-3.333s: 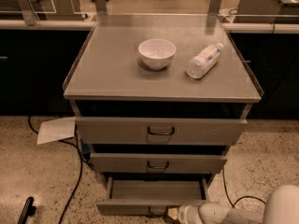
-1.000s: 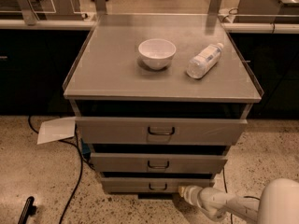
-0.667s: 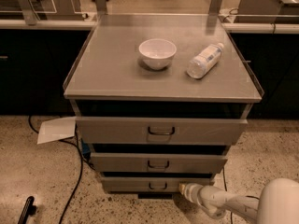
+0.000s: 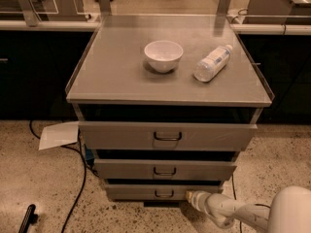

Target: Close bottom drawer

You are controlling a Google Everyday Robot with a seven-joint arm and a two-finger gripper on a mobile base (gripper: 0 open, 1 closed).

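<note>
Robot pincer (image 4: 193, 197) low at the front of a grey drawer cabinet (image 4: 121, 81), against the bottom drawer (image 4: 136, 192).

The bottom drawer has the slimmest of the three fronts and sits lowest in the cabinet. It looks nearly or fully pushed in, its panel set back beneath the middle drawer (image 4: 126, 169). The pincer meets that panel just right of its small dark handle (image 4: 164, 193). You cannot tell how far the pincer is open, and nothing appears to be held in it. To finish well, push straight into the cabinet, level and slow, so the off-centre contact does not skew the drawer. Stop once the panel seats. On the cabinet's top surface, a white bowl (image 4: 163, 55) and a plastic bottle (image 4: 213, 62) lying on its side sit well apart from the work.
</note>
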